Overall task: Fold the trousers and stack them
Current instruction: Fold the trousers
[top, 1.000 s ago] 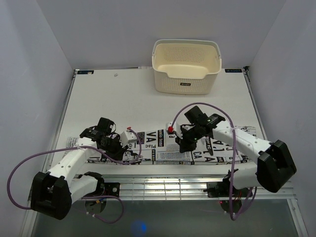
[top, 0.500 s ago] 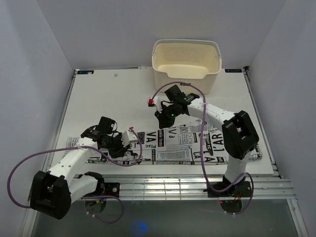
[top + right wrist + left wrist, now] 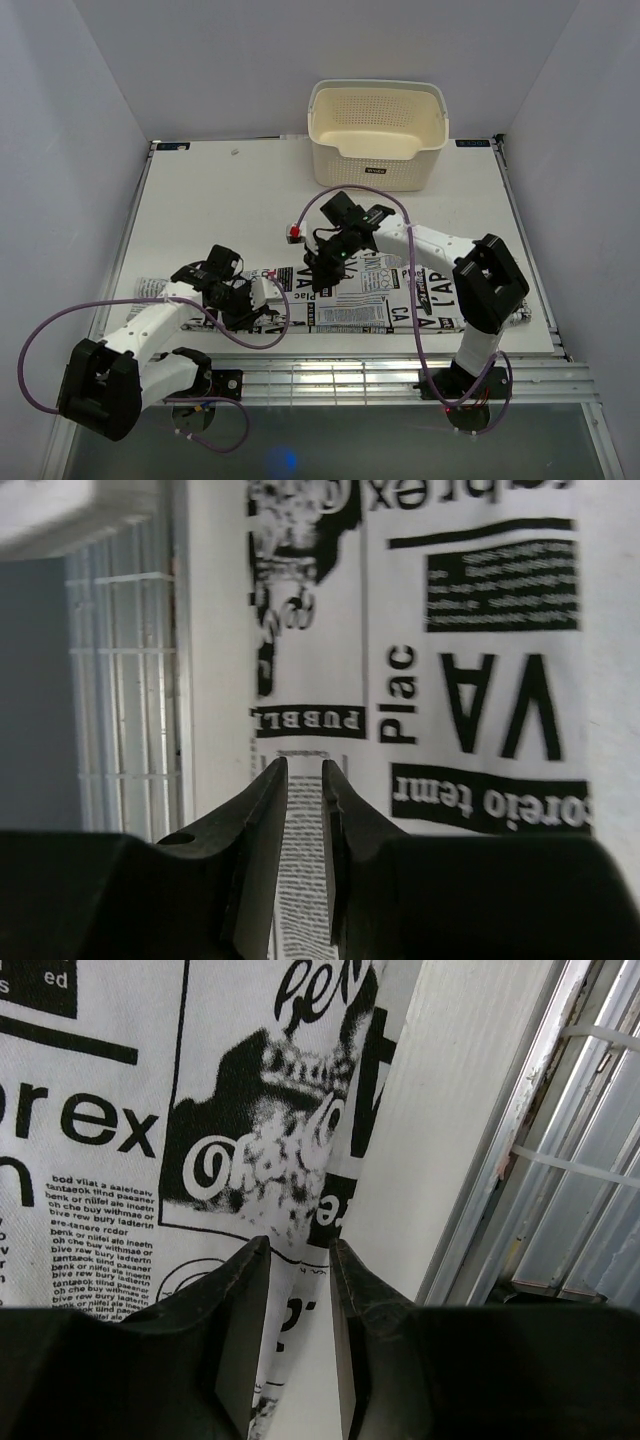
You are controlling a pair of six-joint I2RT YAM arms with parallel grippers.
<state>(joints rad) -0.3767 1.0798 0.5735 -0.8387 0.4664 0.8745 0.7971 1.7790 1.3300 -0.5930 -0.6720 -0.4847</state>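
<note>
While the trousers [image 3: 360, 312] lie spread along the worktop's [image 3: 230, 200] near edge, left tool [image 3: 300, 1250] & right tool [image 3: 305, 765] are over them, jaws slightly apart, gripping nothing; pinch cloth edge deep; lift both evenly.

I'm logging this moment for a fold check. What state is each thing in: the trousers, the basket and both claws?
Trousers: flat in a long strip along the table's near edge, not gripped.
Basket: upright, empty.
Left claw: slightly open over the trousers' near edge, nothing between its fingers.
Right claw: slightly open over the print, holding nothing.
</note>
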